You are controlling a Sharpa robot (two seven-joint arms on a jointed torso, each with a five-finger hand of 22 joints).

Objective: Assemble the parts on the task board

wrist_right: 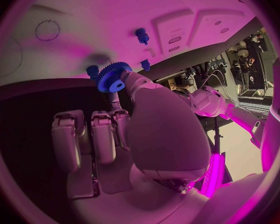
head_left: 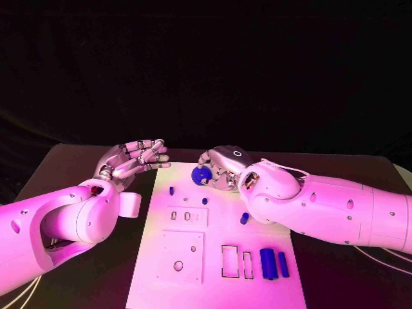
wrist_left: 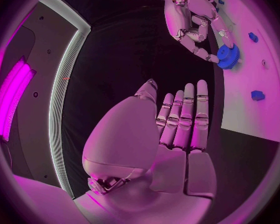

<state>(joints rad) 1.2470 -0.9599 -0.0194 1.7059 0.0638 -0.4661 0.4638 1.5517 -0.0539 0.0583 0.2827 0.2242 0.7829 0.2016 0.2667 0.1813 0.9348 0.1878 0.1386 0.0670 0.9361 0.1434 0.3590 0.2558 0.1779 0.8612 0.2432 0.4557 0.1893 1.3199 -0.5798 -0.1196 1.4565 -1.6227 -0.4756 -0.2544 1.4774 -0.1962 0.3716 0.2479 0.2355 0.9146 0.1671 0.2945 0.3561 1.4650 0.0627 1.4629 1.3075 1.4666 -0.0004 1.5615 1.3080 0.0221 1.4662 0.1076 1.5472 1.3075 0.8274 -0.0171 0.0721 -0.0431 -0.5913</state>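
The white task board (head_left: 215, 270) lies in the middle of the black table. My right hand (head_left: 226, 166) hovers over the board's far end and pinches a blue gear (head_left: 201, 175) (wrist_right: 113, 77) (wrist_left: 227, 57) at its fingertips. My left hand (head_left: 132, 159) (wrist_left: 177, 129) floats just left of the board's far corner, fingers straight and apart, holding nothing. Small blue pegs (head_left: 172, 190) (head_left: 204, 200) (head_left: 245, 217) stand on the board. Two blue cylinders (head_left: 268, 263) (head_left: 283, 264) lie near the board's near right.
The board carries raised white plates (head_left: 186, 216) (head_left: 182, 256) and rectangular slots (head_left: 230, 261). Black table (head_left: 67, 174) surrounds the board on both sides.
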